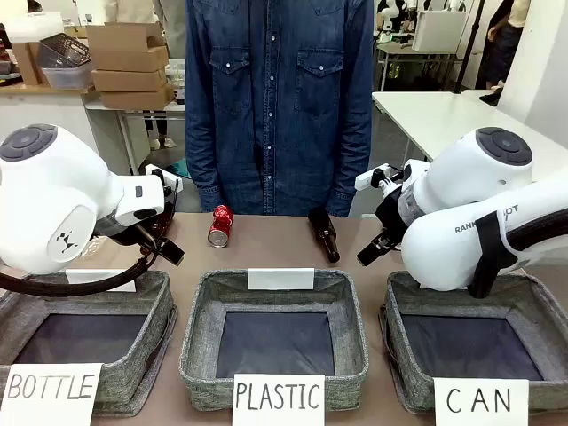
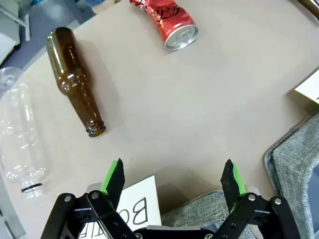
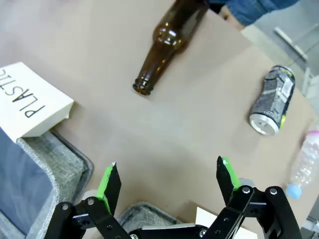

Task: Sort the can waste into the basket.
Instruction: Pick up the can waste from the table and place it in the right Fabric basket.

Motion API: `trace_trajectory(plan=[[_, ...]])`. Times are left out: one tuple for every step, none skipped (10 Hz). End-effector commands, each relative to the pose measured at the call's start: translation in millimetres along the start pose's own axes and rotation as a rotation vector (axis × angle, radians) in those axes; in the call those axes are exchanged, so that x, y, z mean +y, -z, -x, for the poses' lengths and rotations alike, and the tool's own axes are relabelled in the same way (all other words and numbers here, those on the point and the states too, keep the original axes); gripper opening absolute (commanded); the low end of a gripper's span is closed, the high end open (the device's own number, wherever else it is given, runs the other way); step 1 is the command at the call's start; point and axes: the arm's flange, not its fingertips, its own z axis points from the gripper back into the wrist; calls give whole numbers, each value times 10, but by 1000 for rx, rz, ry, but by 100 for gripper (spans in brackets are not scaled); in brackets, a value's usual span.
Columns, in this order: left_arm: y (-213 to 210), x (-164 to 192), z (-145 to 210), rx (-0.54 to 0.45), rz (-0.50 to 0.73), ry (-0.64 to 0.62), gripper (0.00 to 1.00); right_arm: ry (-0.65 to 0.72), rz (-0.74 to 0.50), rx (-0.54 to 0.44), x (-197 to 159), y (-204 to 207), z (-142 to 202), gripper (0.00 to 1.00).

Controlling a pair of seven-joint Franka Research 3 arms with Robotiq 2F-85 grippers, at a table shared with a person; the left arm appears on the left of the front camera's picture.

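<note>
Red can (image 1: 219, 225), crushed: on its side on the surface (image 1: 266, 253), beyond the PLASTIC basket (image 1: 197, 330).
Dark can (image 3: 271, 99): lying near a clear bottle (image 3: 304, 164).
CAN basket (image 1: 543, 306): nearside, right.
Left fingers (image 2: 113, 180), right fingers (image 3: 109, 186): spread, holding nothing.

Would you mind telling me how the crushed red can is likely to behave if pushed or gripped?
The red can lies on its side, so a nudge may roll it, though the pinched middle should make that uneven. Already crumpled, it probably dents further when squeezed and feels light.
</note>
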Motion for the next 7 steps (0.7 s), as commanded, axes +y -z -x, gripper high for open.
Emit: trace_trajectory(plan=[[-1,0,0,0,0,0,100,0,0,0,0,0,0,100],[-1,0,0,0,0,0,100,0,0,0,0,0,0,100],[-1,0,0,0,0,0,100,0,0,0,0,0,0,100],[-1,0,0,0,0,0,100,0,0,0,0,0,0,100],[-1,0,0,0,0,0,100,0,0,0,0,0,0,100],[-1,0,0,0,0,0,100,0,0,0,0,0,0,100],[-1,0,0,0,0,0,100,0,0,0,0,0,0,100]])
